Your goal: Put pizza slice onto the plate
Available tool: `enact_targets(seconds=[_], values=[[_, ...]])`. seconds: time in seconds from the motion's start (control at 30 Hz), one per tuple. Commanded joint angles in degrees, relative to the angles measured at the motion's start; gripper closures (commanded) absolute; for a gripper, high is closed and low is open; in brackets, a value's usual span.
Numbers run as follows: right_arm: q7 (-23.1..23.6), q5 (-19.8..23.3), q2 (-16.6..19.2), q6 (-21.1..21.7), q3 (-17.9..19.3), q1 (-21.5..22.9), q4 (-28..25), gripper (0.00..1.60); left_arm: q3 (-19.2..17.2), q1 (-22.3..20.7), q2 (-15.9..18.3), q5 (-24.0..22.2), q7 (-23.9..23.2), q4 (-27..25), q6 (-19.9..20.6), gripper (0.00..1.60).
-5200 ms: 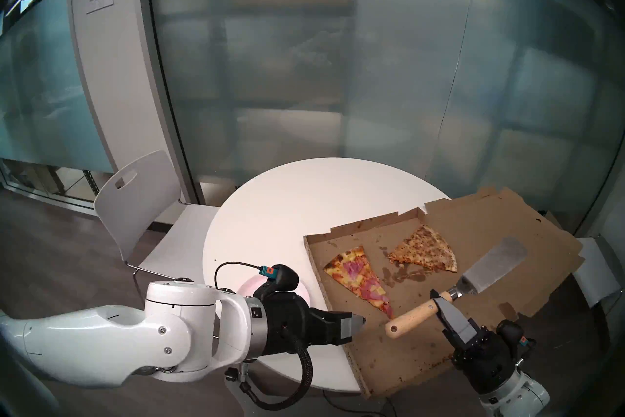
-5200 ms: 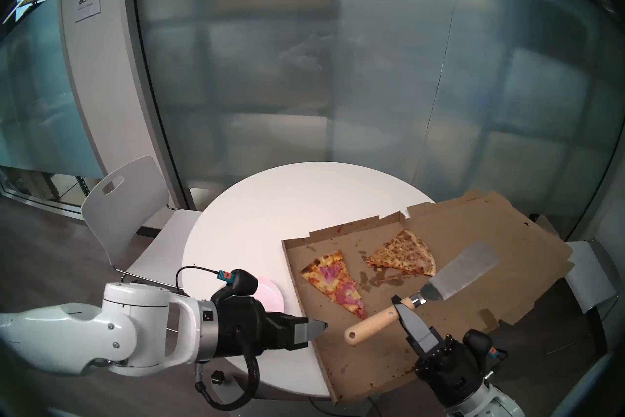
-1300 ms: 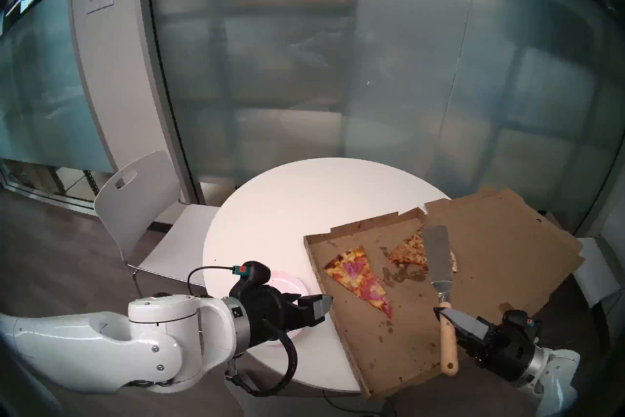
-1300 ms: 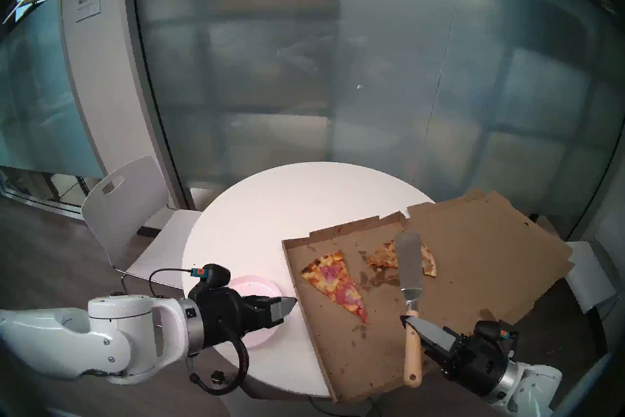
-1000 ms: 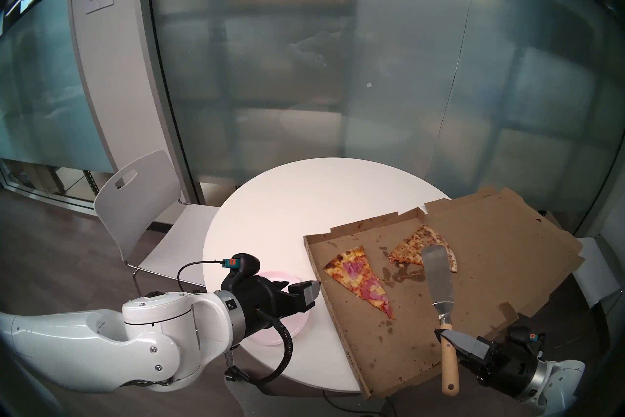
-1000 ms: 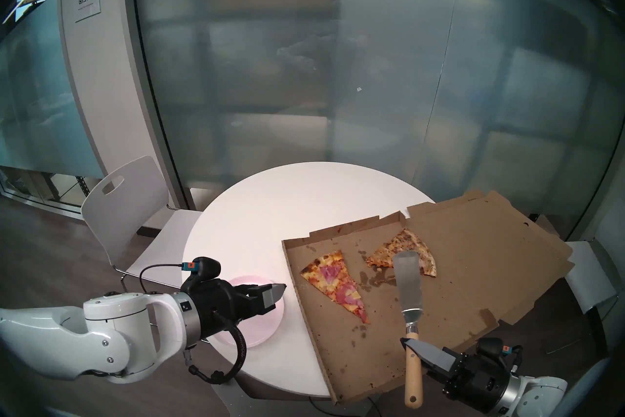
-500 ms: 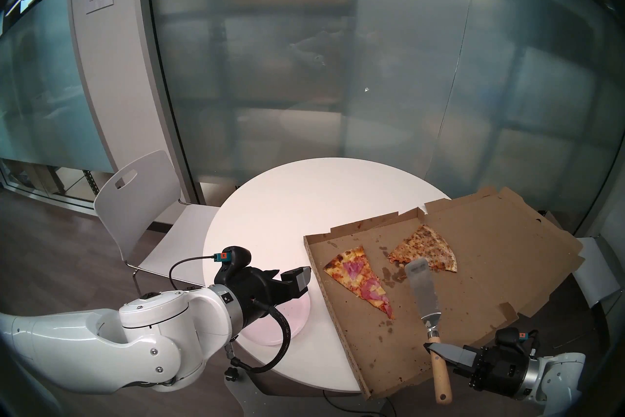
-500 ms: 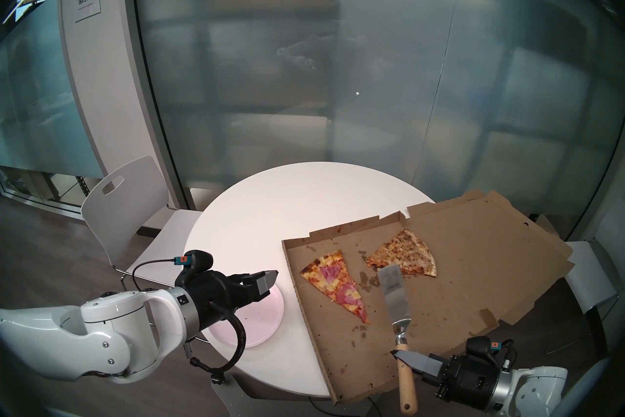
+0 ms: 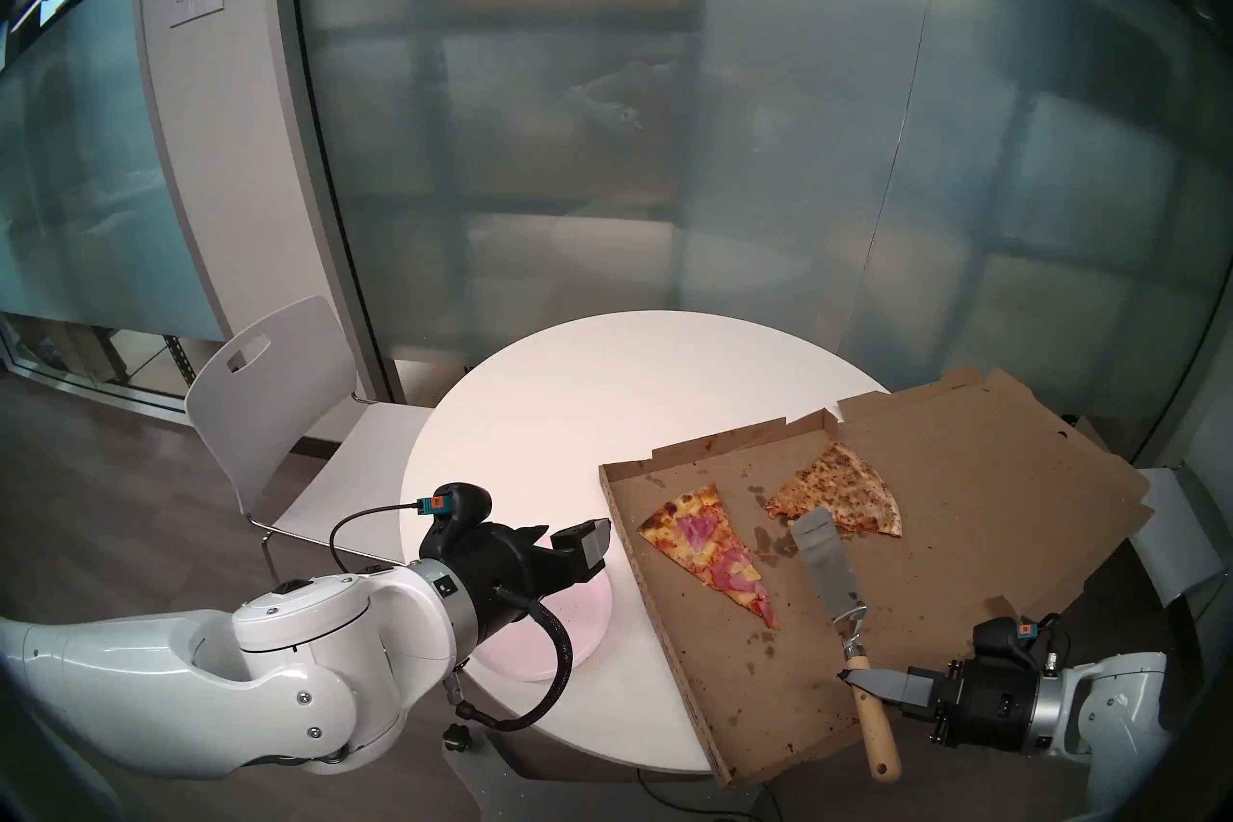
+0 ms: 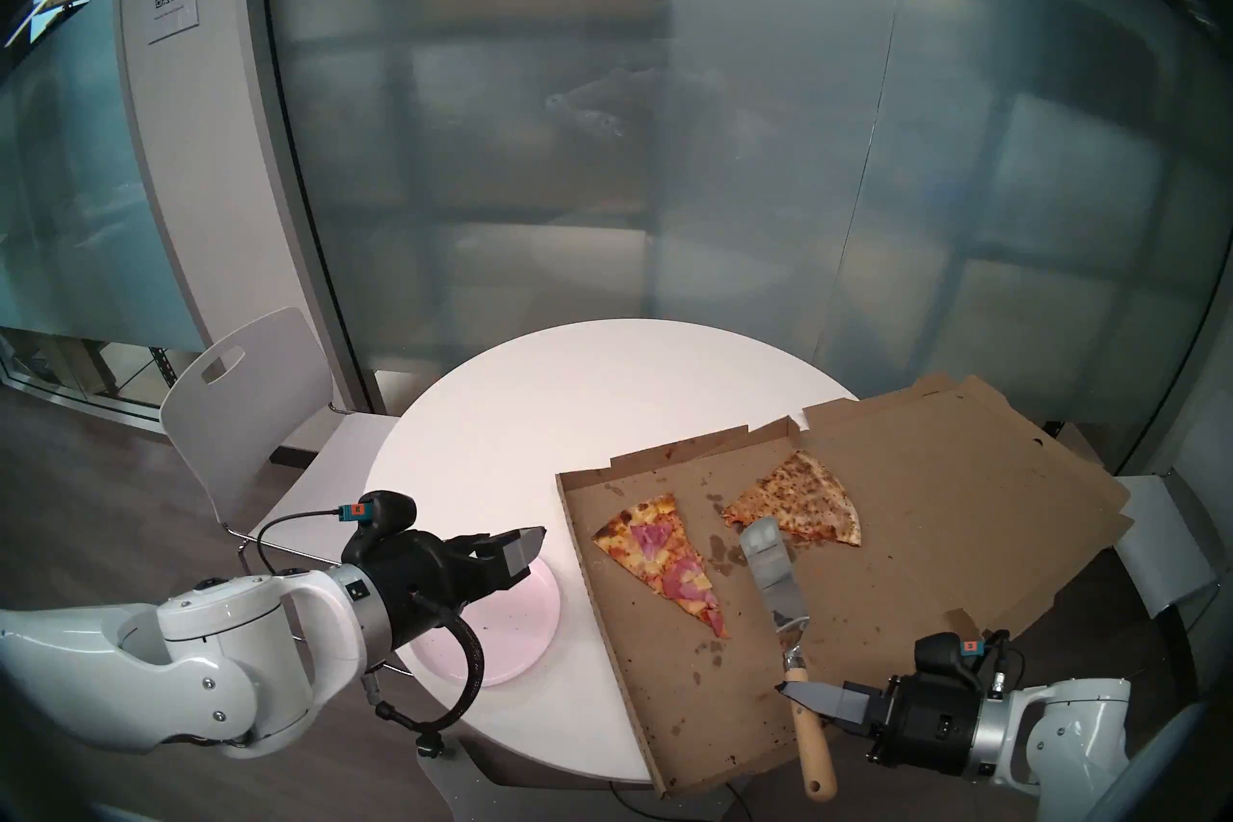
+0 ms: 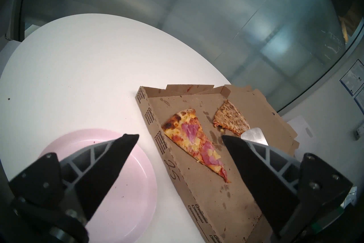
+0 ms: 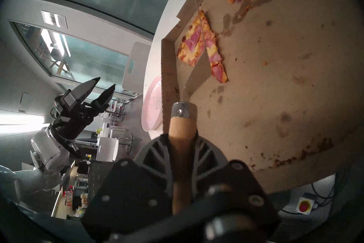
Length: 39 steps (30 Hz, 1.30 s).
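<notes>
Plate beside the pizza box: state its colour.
The plate is pale pink with a few dark crumbs; the left wrist view shows it best.

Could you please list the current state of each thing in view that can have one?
Pizza box: open, lid folded flat.
Ham and pineapple slice: lying in the box, untouched.
Browned slice: lying in the box.
Plate: empty but for crumbs.
Spatula: held by its handle, blade over the box.
Left gripper: open, empty.
Right gripper: shut on the spatula.
</notes>
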Motion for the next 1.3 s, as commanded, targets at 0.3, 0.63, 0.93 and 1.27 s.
enact_targets(seconds=[0.3, 0.63, 0.93, 1.27], values=[[-5.2, -1.6, 7.7, -0.1, -4.4, 3.5, -1.6, 1.60, -0.9, 0.4, 2.2, -0.2, 0.0, -0.9, -2.5, 0.00], [-5.8, -3.9, 7.7, -0.1, -3.4, 1.0, -2.5, 1.60, -0.8, 0.1, 1.6, 0.5, 0.1, -0.9, -3.5, 0.00], [-5.6, -5.5, 7.4, -1.0, -3.8, 0.7, -2.5, 1.60, -0.5, 0.0, 1.3, 0.9, 0.0, -0.9, -3.6, 0.00], [-5.9, -5.9, 7.7, -1.3, -5.6, 3.0, -2.0, 1.60, -0.5, 0.1, 2.1, 1.0, -0.8, -0.9, -4.2, 0.00]])
